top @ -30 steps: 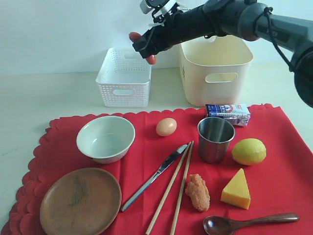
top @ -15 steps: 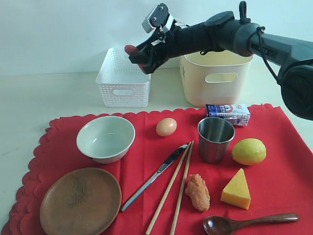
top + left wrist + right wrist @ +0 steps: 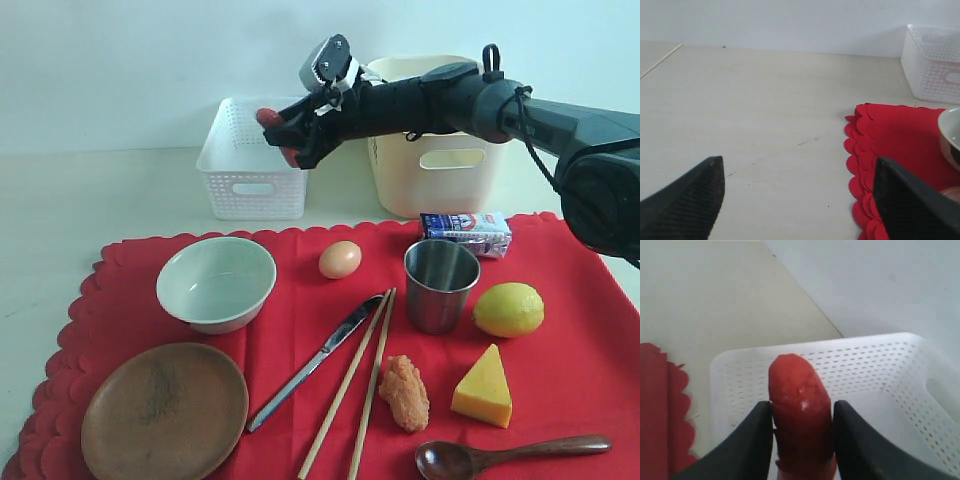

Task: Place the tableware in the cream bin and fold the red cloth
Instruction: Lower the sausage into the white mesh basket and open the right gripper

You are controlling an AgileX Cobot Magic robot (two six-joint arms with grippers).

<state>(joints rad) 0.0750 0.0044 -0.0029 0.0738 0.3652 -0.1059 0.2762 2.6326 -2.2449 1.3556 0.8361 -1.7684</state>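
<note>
1. The right tool is seen reaching across the upper right part of the exterior view. Its fingers are closed on a red sausage, which is gripped at both sides.
2. The sausage is held above the white perforated basket. In the right wrist view the basket's holed walls and floor are seen behind it.
3. The left tool is shown only in its own wrist view. Its jaws are spread wide with nothing between them, and it is held fairly high over the bare counter, just beside the scalloped edge of the red cloth.
4. The cream bin is placed on the counter just beside the basket, behind the cloth. No tableware can be made out in it.
5. The red cloth is laid flat and unfolded, and all the tableware is set on it.
6. The pale bowl is found upright at the cloth's left, with the round wooden plate in front of it.
7. The metal knife and the pair of chopsticks are laid slantwise in the middle, side by side.
8. The steel cup is stood upright right of centre, and the dark wooden spoon is laid at the near right edge.
9. An egg, a small carton, a lemon, a cheese wedge and a fried piece are also spread on the cloth.
</note>
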